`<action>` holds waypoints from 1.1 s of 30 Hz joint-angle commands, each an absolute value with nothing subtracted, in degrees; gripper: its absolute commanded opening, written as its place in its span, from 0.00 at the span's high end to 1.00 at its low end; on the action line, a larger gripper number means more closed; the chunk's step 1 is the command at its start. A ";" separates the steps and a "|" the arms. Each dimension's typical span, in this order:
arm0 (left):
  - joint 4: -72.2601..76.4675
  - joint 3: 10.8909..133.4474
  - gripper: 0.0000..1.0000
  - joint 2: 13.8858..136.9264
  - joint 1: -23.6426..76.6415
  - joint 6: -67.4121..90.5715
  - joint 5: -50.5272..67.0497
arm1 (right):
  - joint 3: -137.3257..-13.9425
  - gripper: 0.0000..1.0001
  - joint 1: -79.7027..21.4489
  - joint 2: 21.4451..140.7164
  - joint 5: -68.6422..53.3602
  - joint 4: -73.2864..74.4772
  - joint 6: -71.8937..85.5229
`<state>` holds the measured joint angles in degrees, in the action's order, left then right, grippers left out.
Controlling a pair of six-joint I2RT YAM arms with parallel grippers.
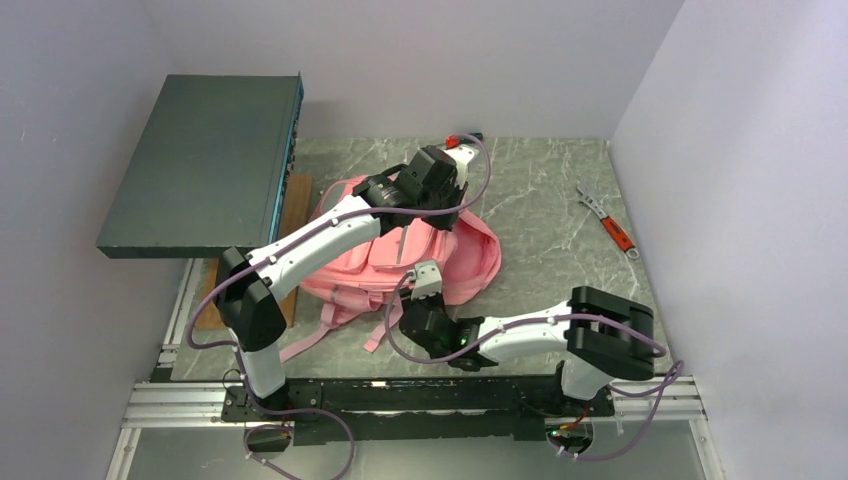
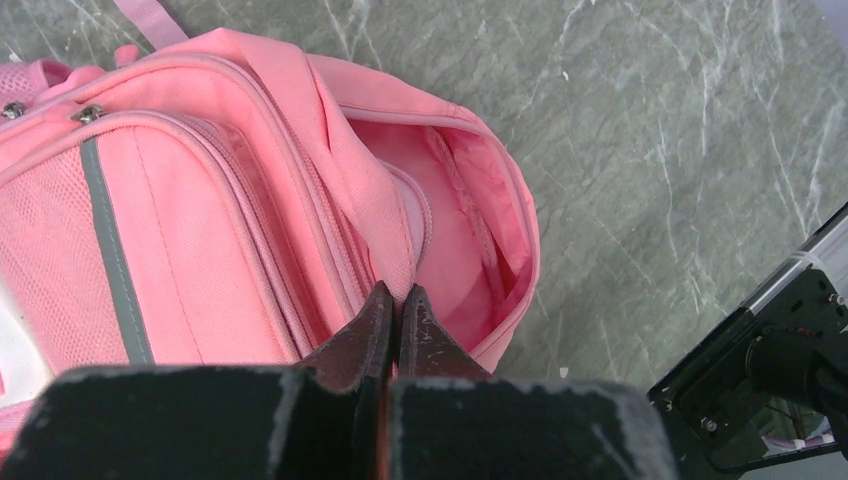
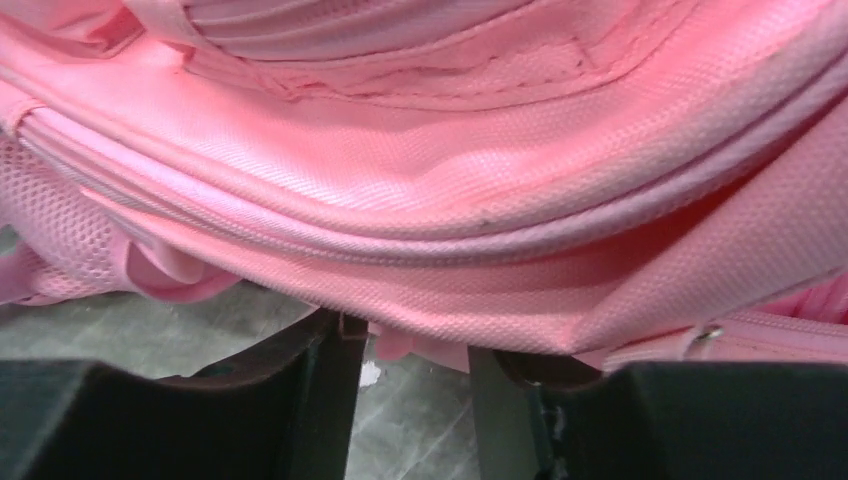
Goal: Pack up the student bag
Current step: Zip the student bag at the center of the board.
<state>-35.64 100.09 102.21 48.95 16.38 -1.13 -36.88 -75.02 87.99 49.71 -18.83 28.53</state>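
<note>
- Top view: one student bag (image 1: 360, 265), pink, lies flat in the middle of the counter (image 1: 540, 190), its straps trailing toward the near edge.
- Two arms reach it: the left arm (image 1: 310, 235) stretches over its far end, and the right arm (image 1: 520, 335) lies low along the near edge with its tip at the bag's near side.
- One red-handled wrench (image 1: 606, 222) lies well apart on the right. One small red item (image 1: 452, 141) sits at the far edge.
- One dark flat box (image 1: 200, 165) stands raised on the left, above one wooden board (image 1: 297, 200).
- The counter is grey-green, marbled with pale veins. Plain lilac walls close it in on three sides, and a metal rail (image 1: 180, 400) runs along the front.
- Left wrist view: the left claw (image 2: 395, 305) is closed, its tips together against the rim of the bag's open main compartment. I cannot tell whether fabric is pinched.
- Right wrist view: the right claw (image 3: 410, 335) has its jaws apart, with the bag's piped edge just beyond them and counter showing in the gap.
</note>
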 commanded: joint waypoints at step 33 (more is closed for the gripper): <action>-16.42 35.31 0.00 56.73 48.63 76.83 -12.15 | -27.69 1.00 -68.42 73.43 18.51 -21.03 25.20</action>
